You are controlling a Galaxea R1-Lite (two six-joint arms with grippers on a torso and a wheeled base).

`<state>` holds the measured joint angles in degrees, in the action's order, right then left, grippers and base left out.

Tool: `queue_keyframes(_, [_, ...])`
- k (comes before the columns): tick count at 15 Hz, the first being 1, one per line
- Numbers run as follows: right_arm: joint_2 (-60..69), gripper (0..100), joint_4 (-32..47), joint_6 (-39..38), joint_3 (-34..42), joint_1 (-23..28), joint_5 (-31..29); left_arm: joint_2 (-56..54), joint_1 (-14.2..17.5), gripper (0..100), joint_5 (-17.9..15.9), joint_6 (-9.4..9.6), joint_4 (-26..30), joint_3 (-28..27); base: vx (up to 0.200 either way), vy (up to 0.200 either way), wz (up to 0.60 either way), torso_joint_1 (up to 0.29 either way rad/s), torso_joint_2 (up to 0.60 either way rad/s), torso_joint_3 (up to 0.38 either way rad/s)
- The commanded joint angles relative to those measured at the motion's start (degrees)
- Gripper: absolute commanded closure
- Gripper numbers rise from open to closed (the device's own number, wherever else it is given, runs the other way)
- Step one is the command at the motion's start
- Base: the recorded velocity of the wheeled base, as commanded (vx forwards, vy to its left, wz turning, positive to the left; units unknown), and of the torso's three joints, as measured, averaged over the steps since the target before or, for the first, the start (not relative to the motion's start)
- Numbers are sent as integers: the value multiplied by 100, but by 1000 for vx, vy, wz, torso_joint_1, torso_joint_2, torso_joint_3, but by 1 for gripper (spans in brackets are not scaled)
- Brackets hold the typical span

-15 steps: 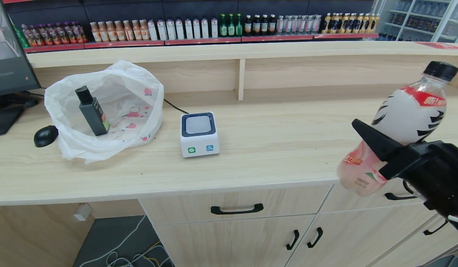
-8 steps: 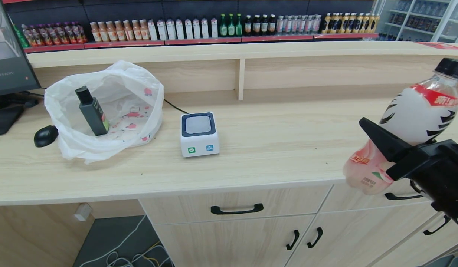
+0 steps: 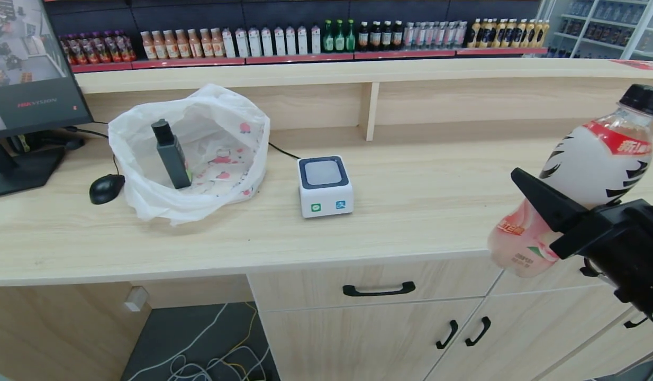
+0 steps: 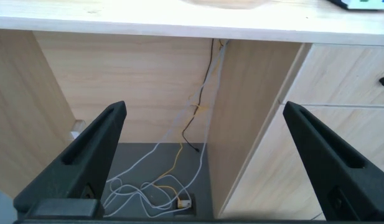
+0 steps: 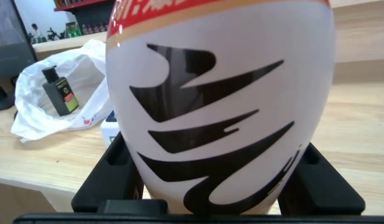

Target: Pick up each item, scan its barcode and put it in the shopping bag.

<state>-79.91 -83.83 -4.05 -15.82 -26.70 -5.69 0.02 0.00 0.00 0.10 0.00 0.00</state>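
Observation:
A drink bottle with a white, black-striped label, pink base and black cap hangs tilted in the air beyond the counter's front right edge. My right gripper is shut on its lower body. Up close, the bottle sits between the right gripper jaws. The white shopping bag stands open on the counter's left, with a dark green bottle upright inside. A white cube scanner sits right of the bag. My left gripper is open and empty, above counter height, facing the open bay under the counter.
A black mouse and a monitor lie left of the bag. Drawers and cabinet doors front the counter. Loose cables lie on the floor in the open bay. A raised back ledge borders the counter.
The right gripper carried the drink bottle sideways at the same height. The head camera then shifted, so bag and scanner sit further right in the picture.

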Motion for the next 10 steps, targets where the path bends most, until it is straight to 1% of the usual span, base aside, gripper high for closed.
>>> queue_keyframes(1, [-33, 100, -1, 0, -8, -2, 7, -2, -9, 0, 0, -1, 0, 0, 0, 200, 0, -2, 2, 2])
queue_keyframes(8, [-51, 100, -45, 9, -17, -2, 86, -2, 0, 0, 0, -10, 0, 0, 0, 200, 0, 2, 2, 3])
queue_keyframes(9, [-69, 100, -45, 9, -52, -64, 77, -2, -9, 0, 0, -1, 0, 0, 0, 200, 0, 12, 7, 2])
queue_keyframes(10, [-86, 100, -45, 9, -61, -81, 86, -2, -9, 0, 0, -1, 0, 0, 0, 0, 0, 0, 0, 0])
